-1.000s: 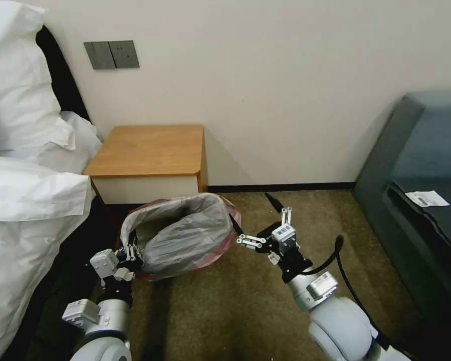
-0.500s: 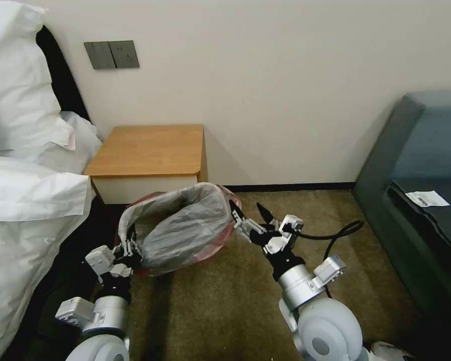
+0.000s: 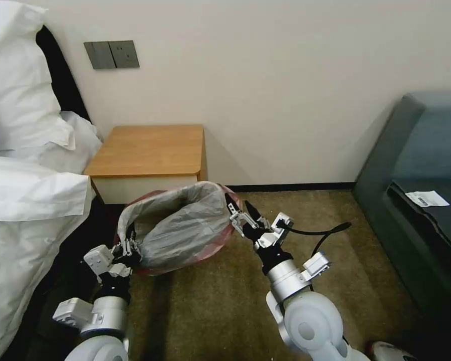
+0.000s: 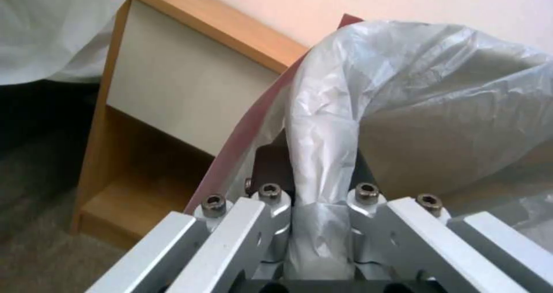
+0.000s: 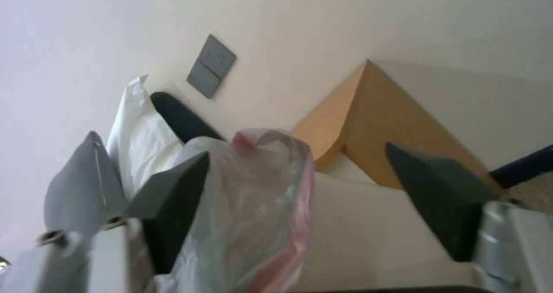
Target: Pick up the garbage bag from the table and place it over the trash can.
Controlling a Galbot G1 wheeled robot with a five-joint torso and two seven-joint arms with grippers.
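Bag: the thin, crinkly, translucent grey plastic garbage bag [image 3: 185, 228] with a pink-red rim band is held open above the carpet in front of the desk, mouth gaping upward; whatever it covers is hidden.
Bag contents: cannot tell.
Left pincer [image 3: 130, 249]: clenched on a gathered fold of the bag's near-left rim; the left wrist view shows plastic pinched between its fingers [image 4: 276, 206].
Right pincer [image 3: 238, 213]: spread open at the bag's right rim, with the pink-edged plastic [image 5: 259, 211] between its dark fingertips [image 5: 173, 189], not clamped.
Desk: the small orange-brown wooden nightstand [image 3: 150, 150], just behind the bag.
Open room: the olive carpet [image 3: 225, 311] lies open to the right, up to the dark sofa [image 3: 421, 200]; white bedding [image 3: 25, 200] crowds the left.
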